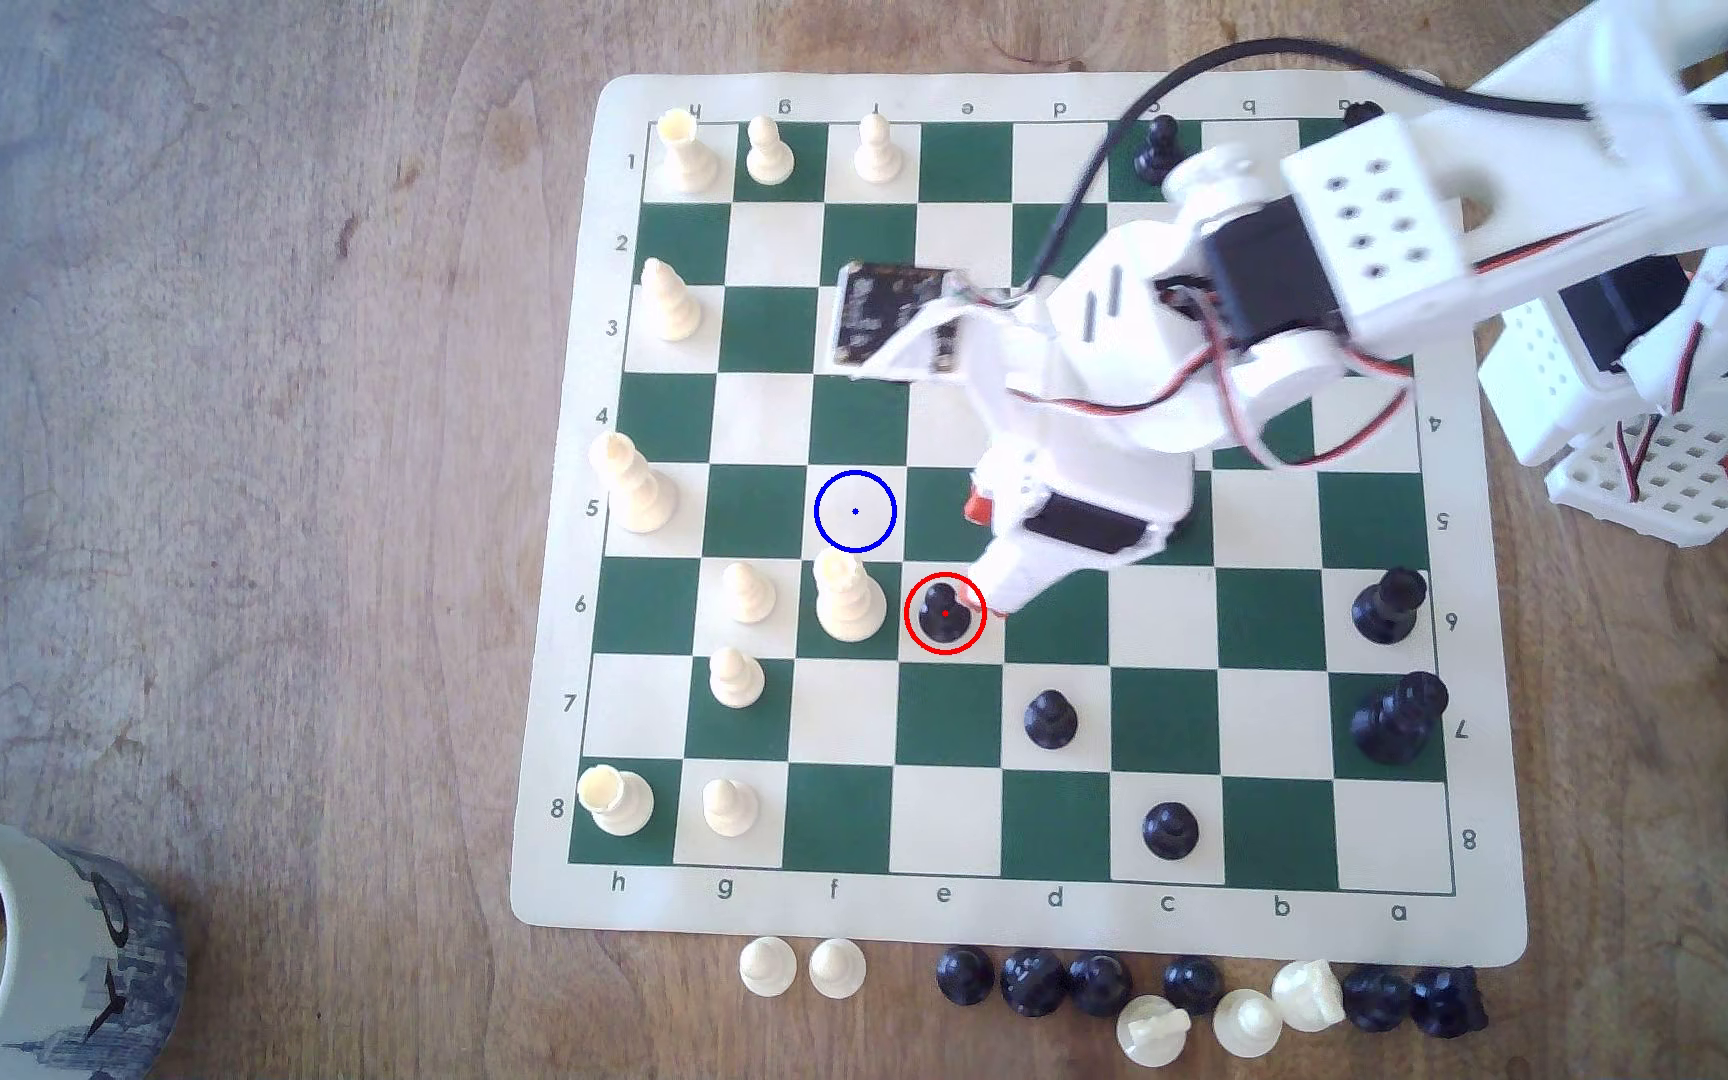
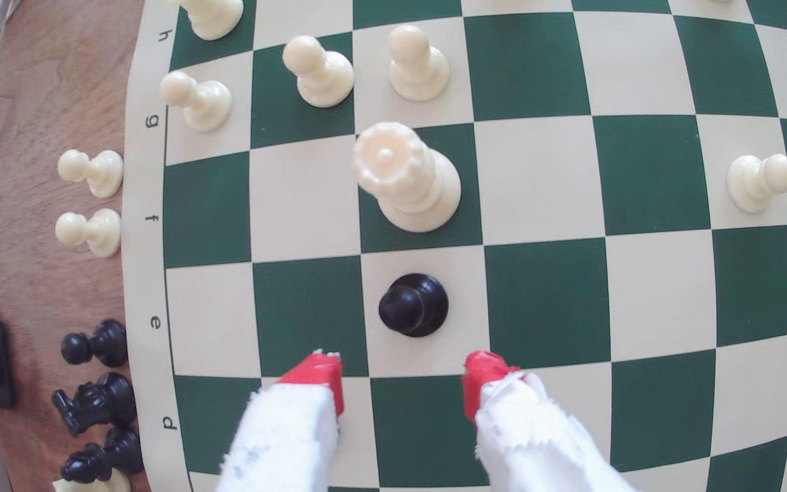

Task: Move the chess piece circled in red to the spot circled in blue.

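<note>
**A:** So where's the pawn (image 1: pixel 944 611) sitting? It's seen inside the red ring on a cream square, roughly mid-board but a bit toward the edge lettered h to a, upright, on the board (image 1: pixel 1068 924).

**B:** Yep, and in the wrist view the pawn (image 2: pixel 413 305) is found just ahead of the gripper (image 2: pixel 403 373), not touched by anything. The jaws are partly open, one red tip (image 2: pixel 320 373) on each side, with the gap lined up on the pawn but short of it.

**A:** And the blue spot (image 1: pixel 855 511)?

**B:** A cream square, one step diagonally from the pawn's square, toward the edge numbered 1 to 8 on the exterior view's left. Nothing is seen on it. A cream queen (image 1: pixel 847 600) is parked on the green square right beside the pawn and just below the blue spot in the exterior view.

**A:** Captured pieces (image 1: pixel 1099 981) are lined up on the table (image 1: pixel 268 467) off the lettered edge, and a mug (image 1: pixel 18 945) is spotted well away from the board's h8 corner.
</note>
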`<control>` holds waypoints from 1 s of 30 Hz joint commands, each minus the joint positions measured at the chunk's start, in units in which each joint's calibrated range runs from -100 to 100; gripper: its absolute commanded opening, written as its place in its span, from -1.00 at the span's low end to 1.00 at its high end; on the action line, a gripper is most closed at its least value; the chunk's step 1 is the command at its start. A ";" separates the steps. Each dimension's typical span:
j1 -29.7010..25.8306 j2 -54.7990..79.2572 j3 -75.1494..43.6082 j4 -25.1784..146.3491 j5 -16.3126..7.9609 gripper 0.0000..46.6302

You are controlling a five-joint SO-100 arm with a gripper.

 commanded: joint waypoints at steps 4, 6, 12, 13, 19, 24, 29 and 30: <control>-0.14 5.88 -9.55 -0.98 -0.10 -0.37; -0.14 6.98 -10.37 -0.98 -0.05 -0.37; 0.01 11.31 -12.09 -0.90 0.73 -0.38; 0.01 11.74 -12.18 -0.90 0.83 -0.38; -0.06 13.52 -13.90 -0.82 0.88 -0.39; -0.38 14.28 -14.81 -0.90 0.88 -0.44; -0.45 15.22 -15.53 -0.90 0.88 -0.50; -0.45 15.39 -15.62 -0.90 0.88 -0.50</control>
